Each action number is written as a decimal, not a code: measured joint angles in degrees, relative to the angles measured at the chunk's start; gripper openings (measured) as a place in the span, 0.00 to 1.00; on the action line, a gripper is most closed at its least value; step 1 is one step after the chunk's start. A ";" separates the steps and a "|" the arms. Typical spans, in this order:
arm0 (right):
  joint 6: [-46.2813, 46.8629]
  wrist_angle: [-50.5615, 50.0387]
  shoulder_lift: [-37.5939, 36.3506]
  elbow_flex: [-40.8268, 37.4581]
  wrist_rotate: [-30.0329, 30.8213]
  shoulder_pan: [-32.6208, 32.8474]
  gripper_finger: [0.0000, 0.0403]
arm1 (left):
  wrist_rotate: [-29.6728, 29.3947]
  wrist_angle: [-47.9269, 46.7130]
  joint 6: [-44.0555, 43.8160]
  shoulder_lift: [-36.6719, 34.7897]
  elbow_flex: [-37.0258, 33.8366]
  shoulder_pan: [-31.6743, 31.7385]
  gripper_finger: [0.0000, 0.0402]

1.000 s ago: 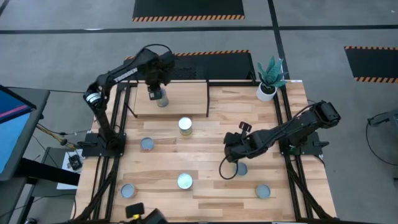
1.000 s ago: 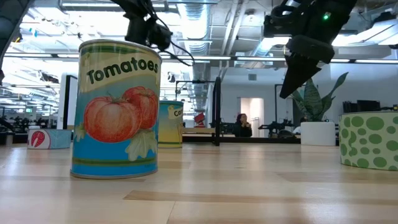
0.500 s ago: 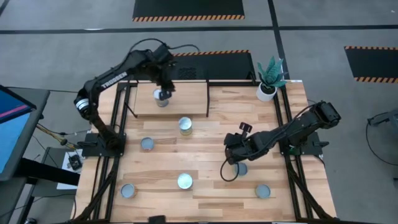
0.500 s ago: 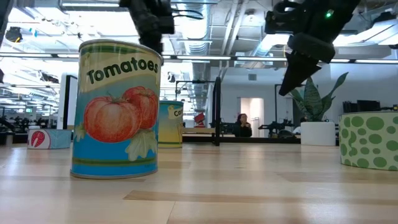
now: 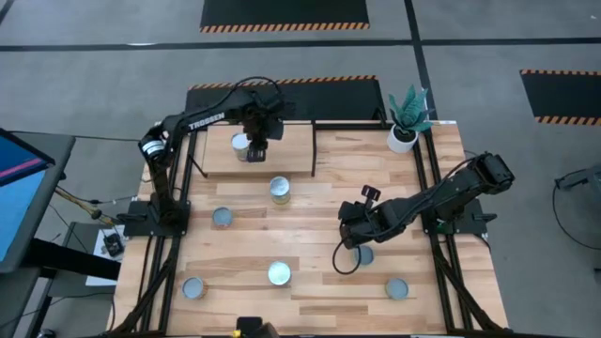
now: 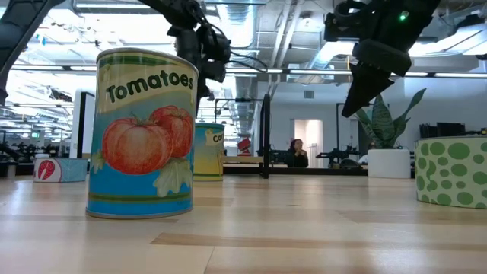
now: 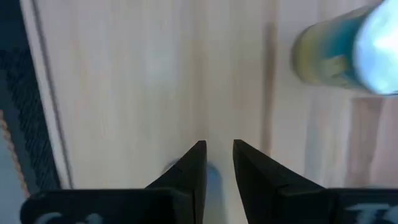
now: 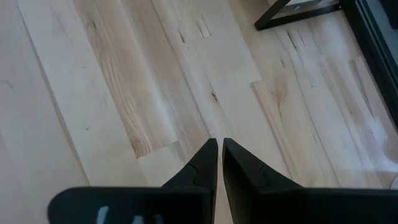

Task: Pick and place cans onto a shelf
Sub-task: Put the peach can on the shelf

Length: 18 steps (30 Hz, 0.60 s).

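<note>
One can [image 5: 241, 145] stands upright on the light-wood shelf [image 5: 282, 155] at the table's far left; it also shows in the left wrist view [image 7: 348, 53]. My left gripper [image 5: 255, 150] hovers over the shelf just right of this can, its fingers [image 7: 219, 155] narrowly parted and empty. Several more cans stand on the tabletop, among them a can [image 5: 280, 190] in front of the shelf and another can [image 5: 364, 253] beside my right gripper [image 5: 347, 235]. My right gripper [image 8: 220, 149] is slightly open, empty, and hangs above the planks [image 6: 351, 106].
A white plant pot [image 5: 403, 138] stands at the far right corner. Other cans stand at the left [image 5: 222, 217], near centre [image 5: 279, 273], near left [image 5: 192, 287] and near right [image 5: 397, 288]. The tomato can [image 6: 141, 133] fills the low view's left.
My left gripper has gone from above the shelf's can toward the table's right edge and now stands beside it, the arm swinging round. The can has stayed upright on the shelf.
</note>
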 joint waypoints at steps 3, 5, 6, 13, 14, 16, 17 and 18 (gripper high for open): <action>0.00 0.06 0.00 0.00 0.00 -0.02 0.12 | -0.16 -0.83 0.02 0.03 0.00 1.73 0.17; 0.00 0.10 0.00 0.00 -0.02 -0.04 0.12 | -0.19 -0.86 -0.31 0.03 0.00 2.52 0.17; 0.00 0.11 0.00 0.00 -0.02 -0.04 0.12 | -0.19 -1.54 -0.39 0.03 0.00 2.85 0.17; 0.00 0.09 0.00 0.00 -0.04 -0.04 0.12 | -2.39 -4.18 -0.57 0.03 0.00 4.26 0.17; 0.00 0.09 0.00 0.00 -0.04 -0.04 0.12 | -2.64 -4.31 -0.70 0.03 0.00 4.33 0.17; -0.02 0.06 0.02 0.00 -0.06 -0.04 0.12 | -3.15 -5.34 -1.07 0.03 0.00 4.47 0.17; 0.00 0.09 0.00 0.00 -0.08 -0.04 0.12 | -3.07 -5.97 -1.07 0.03 0.00 4.68 0.17; 0.00 0.09 0.01 0.00 -0.10 -0.04 0.12 | -3.10 -6.36 -1.07 0.03 0.00 4.79 0.17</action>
